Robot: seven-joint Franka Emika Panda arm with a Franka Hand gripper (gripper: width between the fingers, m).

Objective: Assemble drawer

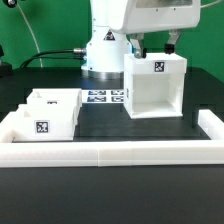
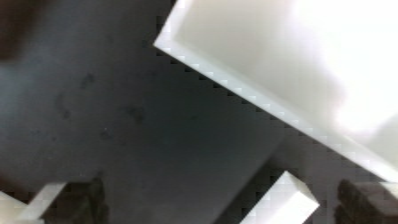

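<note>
Gripper (image 1: 155, 44): open, fingers spread wide, nothing between them. Hangs at about height of drawer box's top rim, beside the box, over bare table; no contact seen in ext. view. Wrist view blurred: fingertips (image 2: 61, 204) well apart over black table (image 2: 125, 110).

Drawer box: tall, white, hollow, upright on table at ext. view's right, open face toward camera. Square b/w tag (image 1: 157, 68) on upper front band.

Two small white trays at ext. view's left, well apart from box. Front tray (image 1: 38, 126): b/w tag on facing side. Rear tray (image 1: 60, 102): just behind, partly hidden by front one; cannot tell whether touching. Knobs not made out at this res.

Marker board (image 1: 105, 97): flat on table, between trays and box, just in front of robot base (image 1: 103, 55).

Low white wall (image 1: 120, 152): runs along table's near edge and up both sides.

Large white surface (image 2: 302, 50) in wrist view, straight edge against dark table; too blurred to say which part.

Green backdrop (image 1: 40, 25) behind rig.
</note>
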